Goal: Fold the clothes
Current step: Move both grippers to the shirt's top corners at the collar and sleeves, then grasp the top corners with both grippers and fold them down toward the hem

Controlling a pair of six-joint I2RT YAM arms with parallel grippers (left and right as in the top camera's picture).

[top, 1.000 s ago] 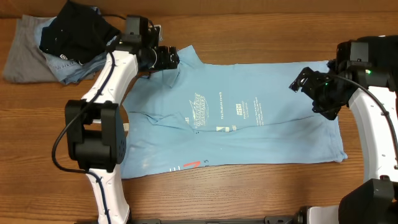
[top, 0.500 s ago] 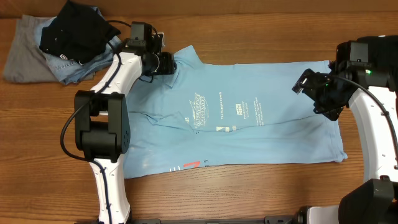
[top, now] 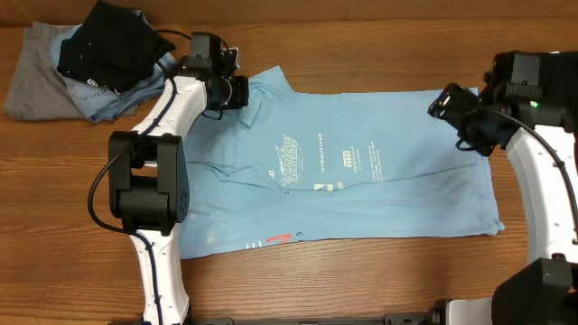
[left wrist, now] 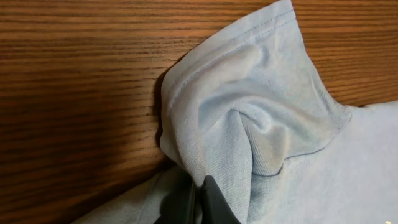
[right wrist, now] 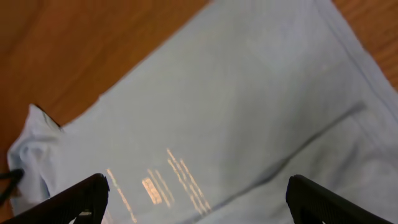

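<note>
Left gripper: clenched on the T-shirt, its two dark fingertips pressed together with cloth pinched between them.
Left grip point: the sleeve at the shirt's far-left corner; the fabric bunches up into a raised fold with the stitched cuff curling over the wood.
Left arm: reaches from the near edge of the table towards the far-left corner, crossing the left end of the shirt.
Right gripper: released, fingers spread wide apart with nothing between them.
Right gripper place: over the shirt's far-right corner; it is clear of the cloth.
Right wrist view: both fingers frame the blue cloth below, blurred, with the white print faint and the pinched sleeve at the far end.
T-shirt: light blue, spread out across the middle of the table, sleeves to the left, hem to the right, a long crease running across it.
Print: small white lettering around the middle of the shirt; a small red mark sits close to the near edge of the cloth.
Pile: black, denim-blue and grey garments heaped in the table's far-left corner, just beside the left gripper.
</note>
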